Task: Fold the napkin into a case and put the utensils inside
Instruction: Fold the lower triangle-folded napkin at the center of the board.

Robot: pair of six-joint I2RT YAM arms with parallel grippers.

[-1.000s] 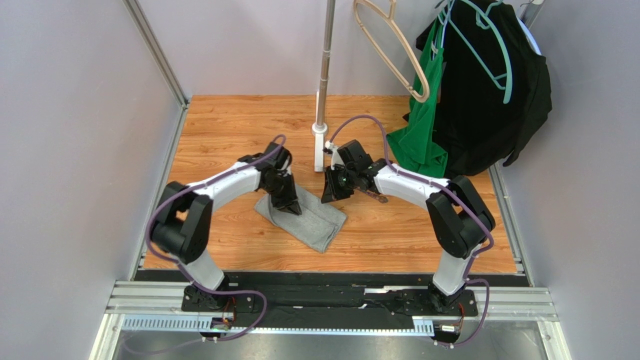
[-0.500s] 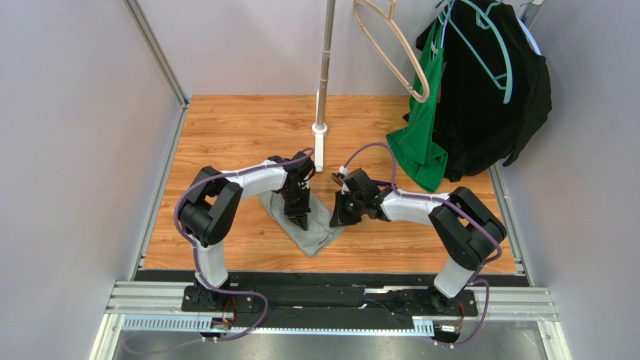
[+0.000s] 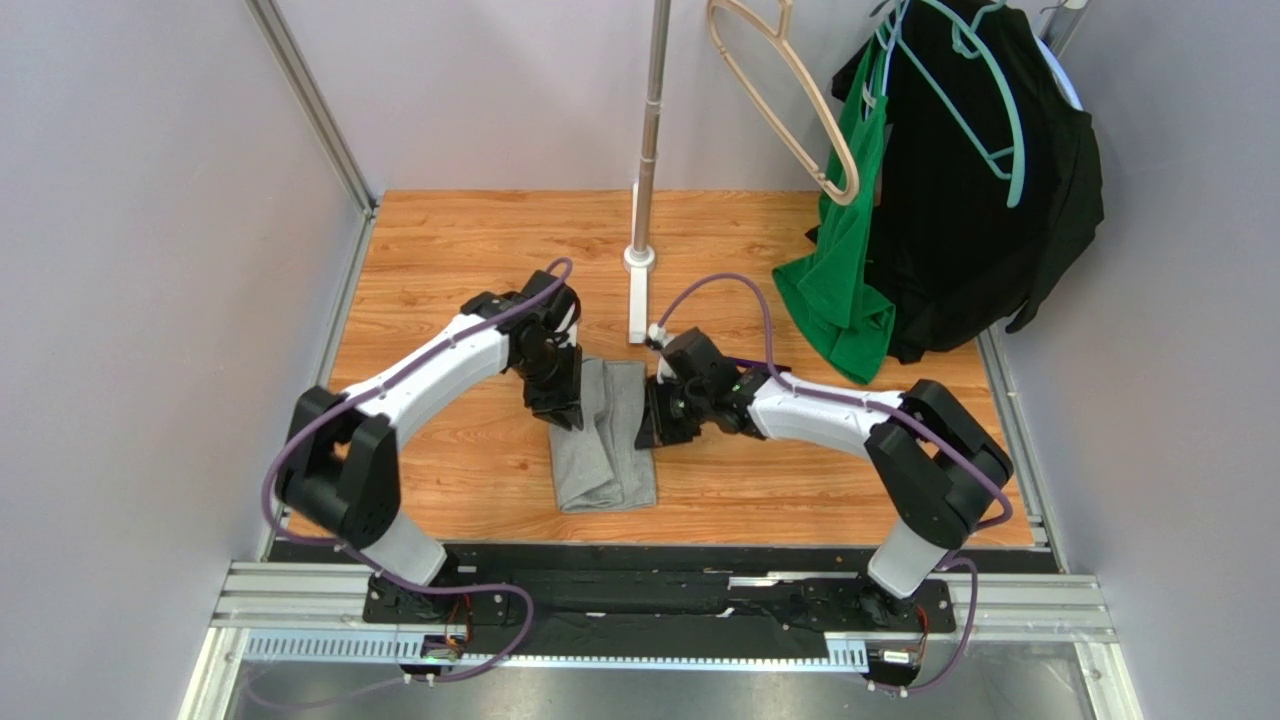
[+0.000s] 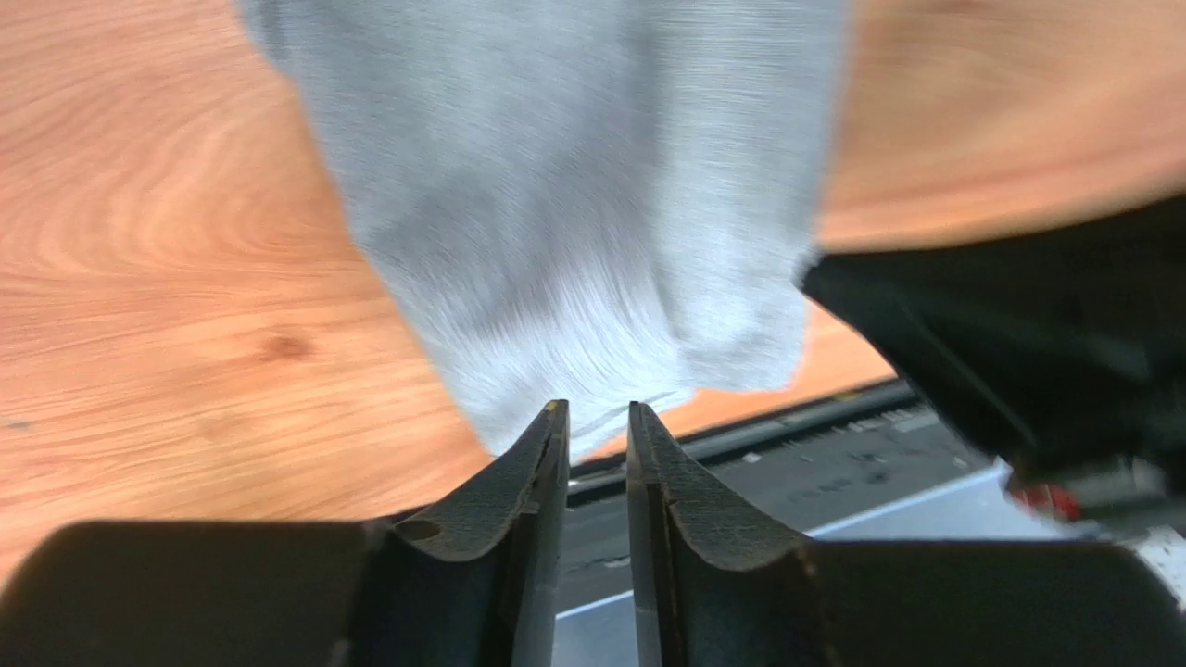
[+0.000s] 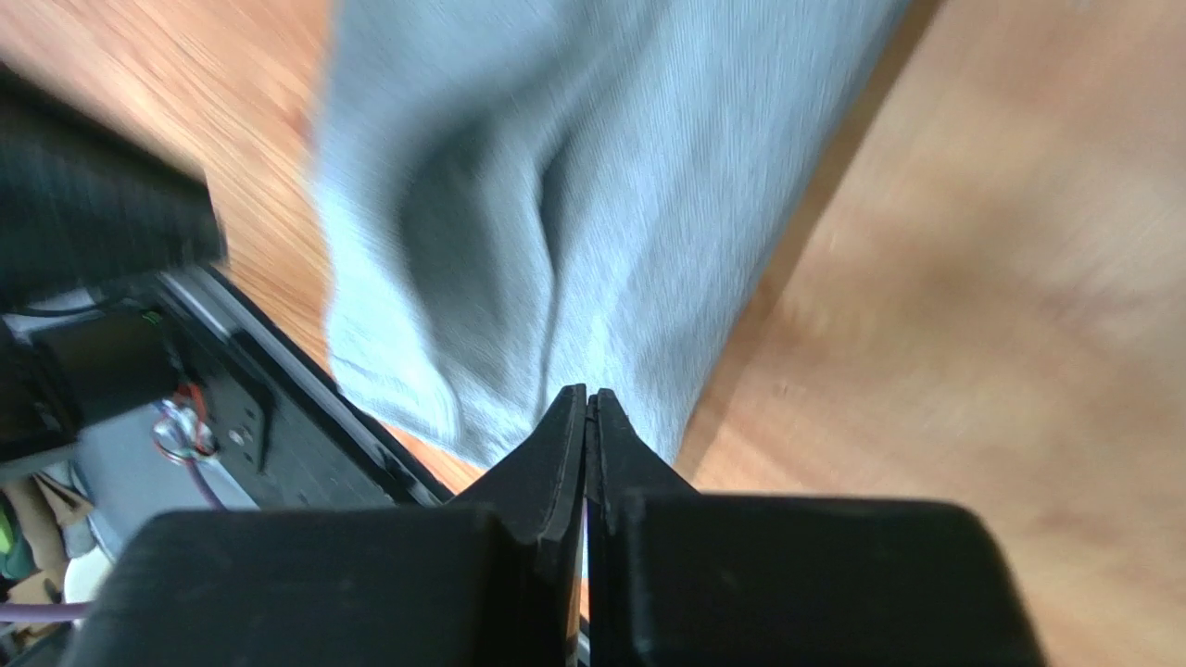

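Where folded napkin [image 3: 603,444] lies, left hand [image 4: 596,407] narrowly parted, right hand [image 5: 585,393] pressed closed, one beside each long side.

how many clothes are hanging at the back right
2: a green garment hangs left, overlapping a bigger black garment to its right. Others may be hidden behind the black one.

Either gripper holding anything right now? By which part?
No, neither. Left fingers are slightly apart with nothing between them. Right fingers are shut at the napkin edge; no pinch is visible.
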